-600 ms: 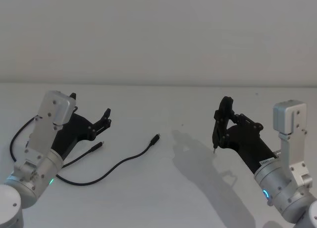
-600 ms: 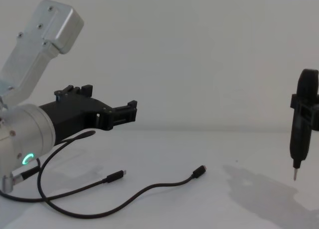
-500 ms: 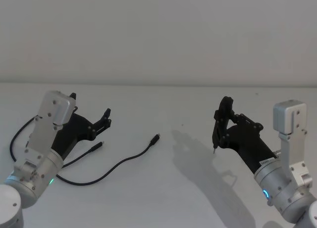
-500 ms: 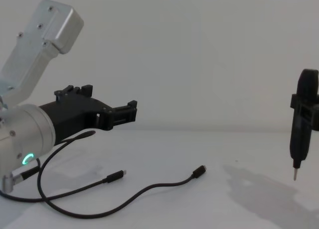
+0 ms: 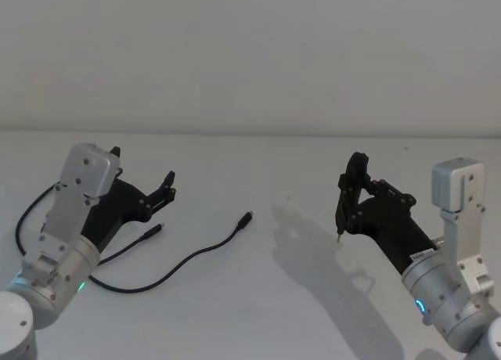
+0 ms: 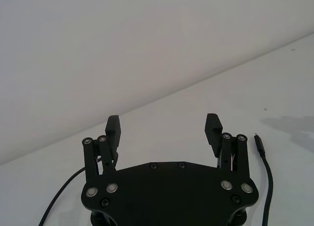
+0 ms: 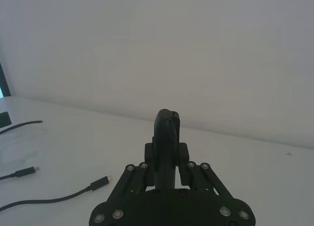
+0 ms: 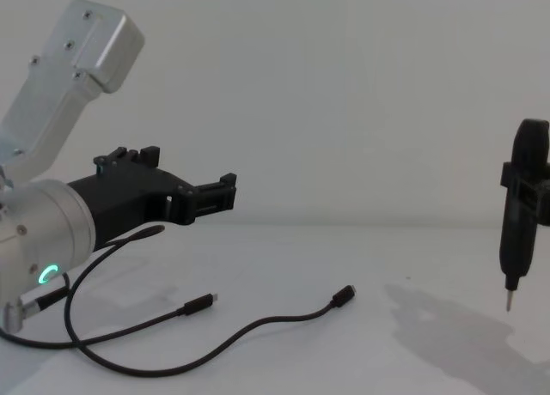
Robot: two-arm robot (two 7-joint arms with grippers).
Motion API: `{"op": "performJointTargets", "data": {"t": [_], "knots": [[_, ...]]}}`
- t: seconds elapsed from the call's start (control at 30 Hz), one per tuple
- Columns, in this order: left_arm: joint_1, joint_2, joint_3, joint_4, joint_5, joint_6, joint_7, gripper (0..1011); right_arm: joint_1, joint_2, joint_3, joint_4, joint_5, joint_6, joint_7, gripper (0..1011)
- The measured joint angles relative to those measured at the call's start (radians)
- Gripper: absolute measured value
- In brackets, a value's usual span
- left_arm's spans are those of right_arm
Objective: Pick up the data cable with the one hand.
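The left gripper (image 5: pixel 143 168) is held above the table (image 5: pixel 258 321) with its fingers spread wide and nothing between them. The data cable (image 5: pixel 185 259) is laid loosely curved on the table just below and ahead of it, one plug (image 5: pixel 247 217) turned toward the middle. The right gripper (image 5: pixel 340 223) is clenched on a black pen-like tool, well apart on the right. Nothing is seen shifted since the earlier frames

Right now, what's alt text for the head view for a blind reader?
A thin black data cable lies loosely curved on a white table. The left gripper hovers above its left part, jaws open; the right gripper, jaws shut on a black pen-like tool, sits apart on the right.
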Motion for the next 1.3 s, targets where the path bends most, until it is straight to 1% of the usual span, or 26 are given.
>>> {"op": "performJointTargets", "data": {"t": [1.3], "knots": [[0.000,0.000,0.000,0.000,0.000,0.000,0.000,1001,0.000,0.000,0.000,0.000,0.000,0.000,0.000,275]]}}
